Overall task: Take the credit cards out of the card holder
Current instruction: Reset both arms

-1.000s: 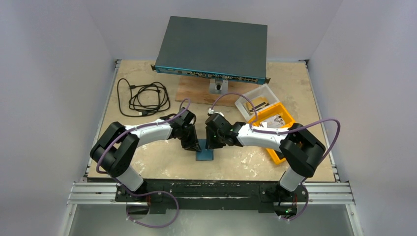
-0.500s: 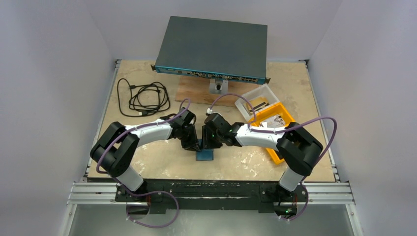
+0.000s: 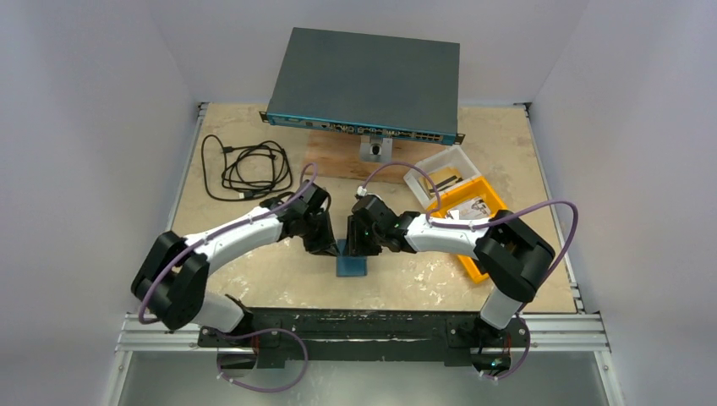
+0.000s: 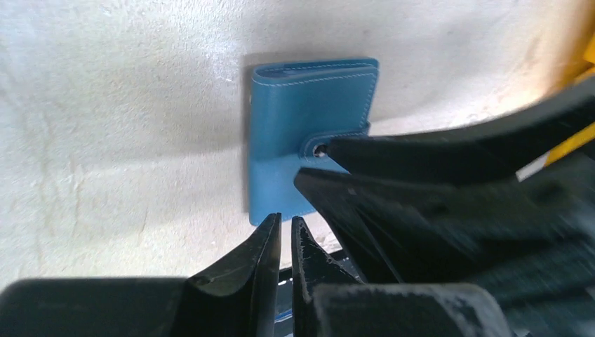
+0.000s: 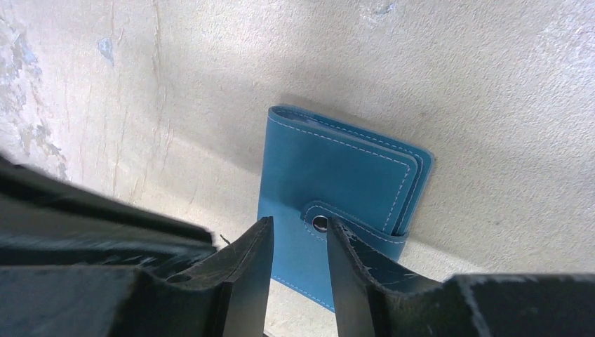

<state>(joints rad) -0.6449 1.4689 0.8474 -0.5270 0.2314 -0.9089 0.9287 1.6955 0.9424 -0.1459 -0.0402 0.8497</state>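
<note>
The card holder (image 3: 352,266) is a teal-blue wallet lying closed and flat on the table, its snap tab fastened. It also shows in the left wrist view (image 4: 302,126) and the right wrist view (image 5: 337,175). No credit cards show; they are hidden or out of view. My left gripper (image 3: 328,249) (image 4: 285,223) is shut and empty, at the wallet's left edge. My right gripper (image 3: 359,250) (image 5: 298,228) is open, with its jaws straddling the wallet face beside the snap (image 5: 320,223). The right fingers (image 4: 435,151) cross the tab in the left wrist view.
An orange bin (image 3: 490,222) and a clear tub (image 3: 440,176) stand right of the arms. A coiled black cable (image 3: 247,169) lies at the back left. A large grey network switch (image 3: 368,85) sits on a wooden block at the back.
The left arm's elbow has swung out to the left and its gripper has drawn back slightly up-left from the wallet. The right gripper has edged a little left over the wallet.
</note>
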